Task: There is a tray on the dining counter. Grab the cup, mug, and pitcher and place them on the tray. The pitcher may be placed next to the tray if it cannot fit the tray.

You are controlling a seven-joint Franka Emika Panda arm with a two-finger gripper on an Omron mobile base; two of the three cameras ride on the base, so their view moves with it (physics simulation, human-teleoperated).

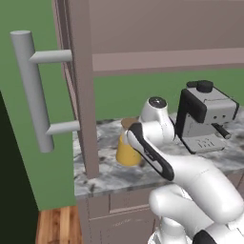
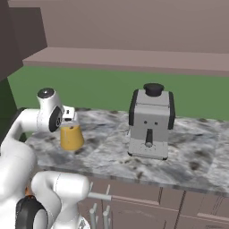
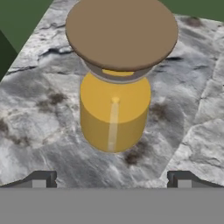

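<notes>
The pitcher (image 1: pixel 126 152) (image 2: pixel 71 137) (image 3: pixel 114 113) stands upright on a grey-veined marble counter (image 1: pixel 109 176) (image 2: pixel 112 156). It is a clear glass carafe of orange-yellow liquid with a round brown cork lid (image 3: pixel 121 33). My gripper (image 3: pixel 111 181) hovers just above and to one side of it, open, its two dark fingertips (image 3: pixel 43 179) spread wide with nothing between them. In the right base view my white hand (image 2: pixel 67 114) sits close to the pitcher's top. The tray, the cup and the mug are out of view.
A black and silver coffee machine (image 1: pixel 207 116) (image 2: pixel 151 123) stands on the counter to the pitcher's right. A tall brown cabinet panel (image 1: pixel 83 95) with a grey bar handle (image 1: pixel 31 90) rises close on the pitcher's left. Upper cabinets (image 2: pixel 134 58) overhang the counter.
</notes>
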